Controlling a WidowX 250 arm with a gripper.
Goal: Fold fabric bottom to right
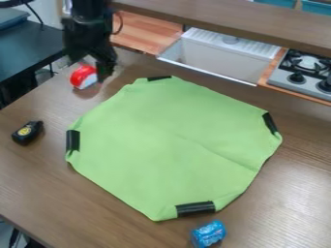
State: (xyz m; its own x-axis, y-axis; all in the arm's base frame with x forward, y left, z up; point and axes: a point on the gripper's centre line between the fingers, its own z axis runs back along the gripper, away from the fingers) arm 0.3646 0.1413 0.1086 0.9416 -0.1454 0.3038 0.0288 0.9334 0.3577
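The green cloth (168, 140) is spread flat on the worktop (271, 213), with a black band at each of its four short edges, and the step now should be, I think, to go and take the bottom band (196, 209). The gripper (92, 69) hangs past the top left of the cloth, near the red and white object (84, 76); it is dark and blurred there, but it is wide open. To do this well, it should come down straight over the bottom band, pinch the band together with a little cloth, and not press hard on the wood. Then it should lift only modestly and carry in a slow low arc to the right band (270, 122), so the layer does not slide or bunch. The shallow crease from the middle toward the lower right may help the fold, or may pull it crooked. About the edges: the blue can (209, 234) sits just beside the bottom edge and could be knocked, so it is better to approach from the inner side. The black and yellow tape measure (28, 132) is well apart on the left. Beyond the right band there is bare wood before the stove (300, 75), enough room for letting go.
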